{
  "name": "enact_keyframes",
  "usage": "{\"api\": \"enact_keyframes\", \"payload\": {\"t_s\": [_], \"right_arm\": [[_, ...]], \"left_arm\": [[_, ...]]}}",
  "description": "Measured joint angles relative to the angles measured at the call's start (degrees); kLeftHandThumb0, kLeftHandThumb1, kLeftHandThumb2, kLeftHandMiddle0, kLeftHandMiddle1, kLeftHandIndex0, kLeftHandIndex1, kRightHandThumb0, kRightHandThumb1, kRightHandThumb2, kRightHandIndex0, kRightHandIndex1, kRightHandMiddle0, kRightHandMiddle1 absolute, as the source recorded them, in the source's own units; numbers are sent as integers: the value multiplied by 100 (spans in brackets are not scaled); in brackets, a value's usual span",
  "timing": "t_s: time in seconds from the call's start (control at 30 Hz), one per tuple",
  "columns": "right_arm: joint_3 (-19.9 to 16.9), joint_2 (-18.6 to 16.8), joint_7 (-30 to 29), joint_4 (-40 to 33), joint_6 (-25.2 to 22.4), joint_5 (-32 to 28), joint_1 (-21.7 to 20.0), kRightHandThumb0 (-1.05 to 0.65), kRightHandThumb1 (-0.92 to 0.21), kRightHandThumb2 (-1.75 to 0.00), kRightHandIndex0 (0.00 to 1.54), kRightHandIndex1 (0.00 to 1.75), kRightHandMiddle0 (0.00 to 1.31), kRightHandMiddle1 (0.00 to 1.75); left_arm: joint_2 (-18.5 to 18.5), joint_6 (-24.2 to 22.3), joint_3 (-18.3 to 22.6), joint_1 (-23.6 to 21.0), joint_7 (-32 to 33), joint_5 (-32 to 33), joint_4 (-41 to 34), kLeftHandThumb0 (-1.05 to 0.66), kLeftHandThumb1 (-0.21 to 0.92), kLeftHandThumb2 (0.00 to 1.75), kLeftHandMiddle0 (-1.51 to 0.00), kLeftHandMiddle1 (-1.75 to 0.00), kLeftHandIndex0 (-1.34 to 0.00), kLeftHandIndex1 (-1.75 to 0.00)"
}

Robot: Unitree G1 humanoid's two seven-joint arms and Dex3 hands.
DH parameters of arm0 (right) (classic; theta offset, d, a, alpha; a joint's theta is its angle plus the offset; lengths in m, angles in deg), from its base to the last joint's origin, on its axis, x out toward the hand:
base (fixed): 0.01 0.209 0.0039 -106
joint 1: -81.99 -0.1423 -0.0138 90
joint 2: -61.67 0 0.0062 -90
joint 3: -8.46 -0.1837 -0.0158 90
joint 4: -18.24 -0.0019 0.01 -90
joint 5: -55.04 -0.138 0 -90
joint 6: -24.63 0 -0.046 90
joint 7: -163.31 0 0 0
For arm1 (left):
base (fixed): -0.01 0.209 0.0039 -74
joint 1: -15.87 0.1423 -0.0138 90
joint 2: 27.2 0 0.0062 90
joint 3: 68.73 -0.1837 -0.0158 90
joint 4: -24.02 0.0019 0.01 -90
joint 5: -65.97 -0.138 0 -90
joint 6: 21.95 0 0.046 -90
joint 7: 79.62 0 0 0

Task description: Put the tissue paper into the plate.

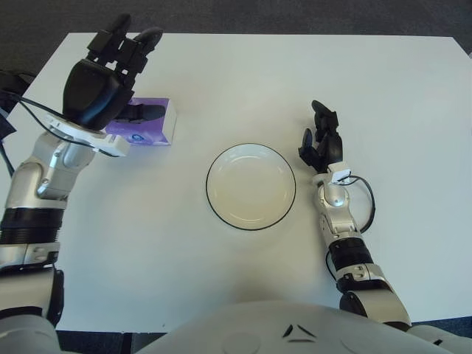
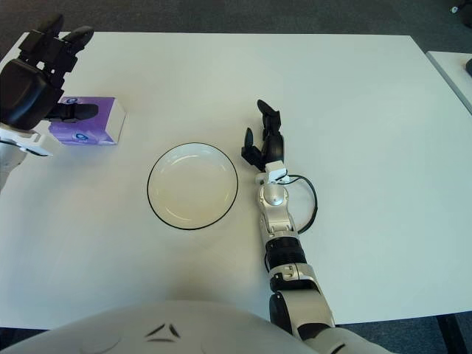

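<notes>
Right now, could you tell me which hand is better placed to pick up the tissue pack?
The left hand. It hovers open directly over the purple tissue pack at the table's left side. The right hand sits on the far side of the plate, well away from the pack.

bare table between tissue pack, plate

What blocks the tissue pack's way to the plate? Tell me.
Nothing visible does. The tissue pack lies left of the plate with bare table between. The left hand hovers open over the pack; the right hand shows right of the plate.
</notes>
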Motion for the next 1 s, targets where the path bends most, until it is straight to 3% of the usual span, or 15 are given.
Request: {"api": "enact_keyframes", "payload": {"t_s": [0.27,0.67,0.83,1.0], "right_arm": [[-16,17,5,250,97,-26,-190,-58,-92,-78,26,20,0,65],[-38,41,16,561,225,-57,-419,-56,-92,-78,27,21,0,65],[-59,62,16,676,274,-64,-492,-56,-92,-79,28,21,0,64],[-88,82,28,801,328,-88,-559,-55,-92,-80,28,21,0,64]], "left_arm": [[-528,-573,25,-11,-1314,366,-283,-102,92,27,-1,0,0,-9],[-925,-1359,-293,-458,-3076,427,-711,-105,88,16,0,0,0,0],[-1209,-1431,-619,-769,-3776,258,-697,-105,88,15,0,0,0,0],[-1263,-1159,-1053,-1257,-3846,-121,-162,-105,89,14,0,0,0,0]]}}
